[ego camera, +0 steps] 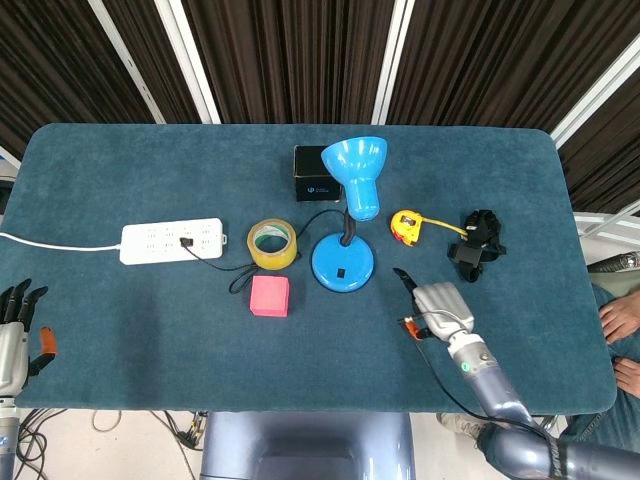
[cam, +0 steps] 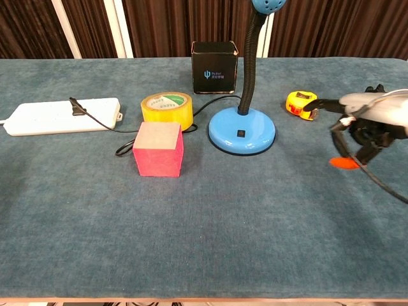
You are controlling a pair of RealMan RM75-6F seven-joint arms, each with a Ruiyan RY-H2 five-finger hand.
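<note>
My right hand (ego camera: 437, 305) hovers over the blue cloth, right of the blue desk lamp's base (ego camera: 343, 262). Its fingers stretch toward the base and hold nothing. In the chest view this hand (cam: 368, 109) floats in front of the black strap bundle (cam: 377, 136), with fingertips near the yellow tape measure (cam: 301, 104) and an orange-tipped thumb hanging down. My left hand (ego camera: 14, 335) stays off the table's front left edge, fingers spread and empty; only the head view shows it.
Left of the lamp sit a yellow tape roll (ego camera: 273, 243), a pink cube (ego camera: 269, 296) and a white power strip (ego camera: 171, 241) with a black plug. A black box (ego camera: 315, 174) stands behind the lamp. A person's hand shows at the right edge.
</note>
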